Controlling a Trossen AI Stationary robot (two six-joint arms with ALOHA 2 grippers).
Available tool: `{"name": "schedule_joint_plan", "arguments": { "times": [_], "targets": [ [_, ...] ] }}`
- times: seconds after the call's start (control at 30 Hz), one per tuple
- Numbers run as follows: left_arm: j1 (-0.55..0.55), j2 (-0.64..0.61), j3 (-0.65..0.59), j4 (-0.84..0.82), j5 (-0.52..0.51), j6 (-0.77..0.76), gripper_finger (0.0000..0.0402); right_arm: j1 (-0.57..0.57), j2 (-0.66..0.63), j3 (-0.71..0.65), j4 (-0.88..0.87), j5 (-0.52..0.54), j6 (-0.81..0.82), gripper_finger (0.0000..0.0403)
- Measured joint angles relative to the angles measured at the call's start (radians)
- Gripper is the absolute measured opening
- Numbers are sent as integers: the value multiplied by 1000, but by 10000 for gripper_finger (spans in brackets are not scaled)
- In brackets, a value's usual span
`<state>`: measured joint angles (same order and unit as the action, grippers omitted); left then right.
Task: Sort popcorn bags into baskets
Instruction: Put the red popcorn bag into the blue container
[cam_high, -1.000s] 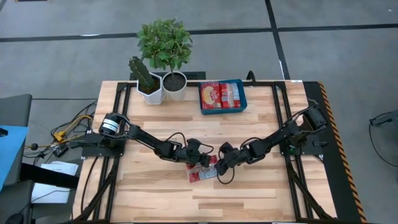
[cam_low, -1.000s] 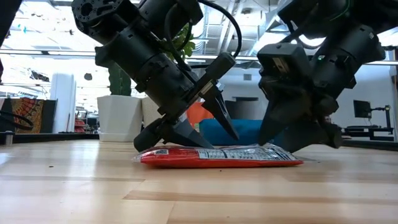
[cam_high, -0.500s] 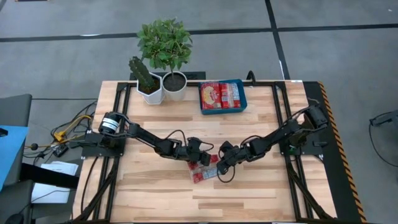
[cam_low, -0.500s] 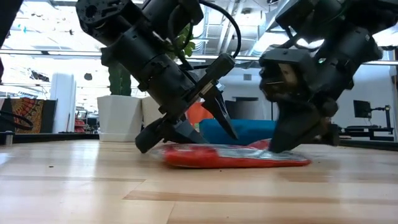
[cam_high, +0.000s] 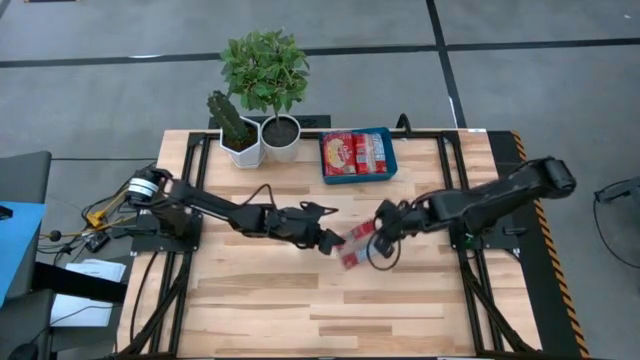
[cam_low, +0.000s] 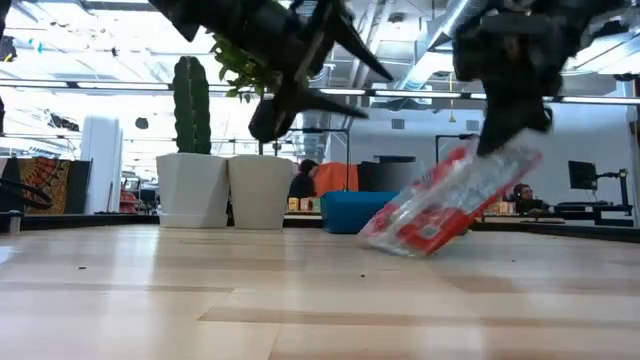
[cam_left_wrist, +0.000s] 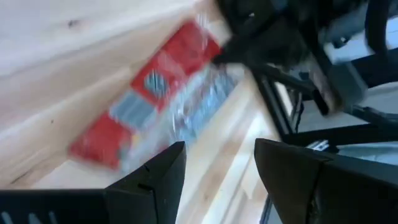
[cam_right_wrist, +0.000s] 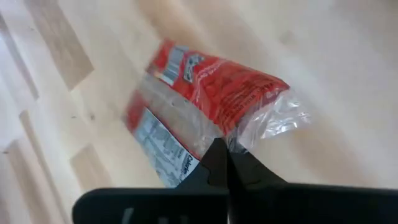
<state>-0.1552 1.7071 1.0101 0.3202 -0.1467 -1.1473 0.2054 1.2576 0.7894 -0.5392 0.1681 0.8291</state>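
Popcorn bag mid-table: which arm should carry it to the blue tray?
Right. Its hand is shut on the popcorn bag, lifted off the table. The left hand is open, holding nothing. The blue tray lies ahead.

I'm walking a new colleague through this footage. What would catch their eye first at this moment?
First, the red popcorn bag hanging tilted above mid-table, pinched at its upper end by the right gripper. Next, the left gripper beside it, fingers open and empty. Then the blue basket at the table's far edge with packets inside, next to two potted plants.
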Motion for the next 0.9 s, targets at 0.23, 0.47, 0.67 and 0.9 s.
{"name": "schedule_joint_plan", "arguments": {
  "times": [0.23,0.47,0.67,0.9],
  "targets": [
    [-12,-38,1,-3,-11,24,183,-130,-46,235,-309,101,-328,1],
    [-16,-38,1,-50,14,10,183,-271,18,460,-452,208,-650,0],
    [-16,-38,1,-93,36,21,183,-403,86,565,-511,345,-901,0],
    [-16,-38,2,-187,36,27,183,-533,174,580,-398,591,-1217,0]
  ]
}}
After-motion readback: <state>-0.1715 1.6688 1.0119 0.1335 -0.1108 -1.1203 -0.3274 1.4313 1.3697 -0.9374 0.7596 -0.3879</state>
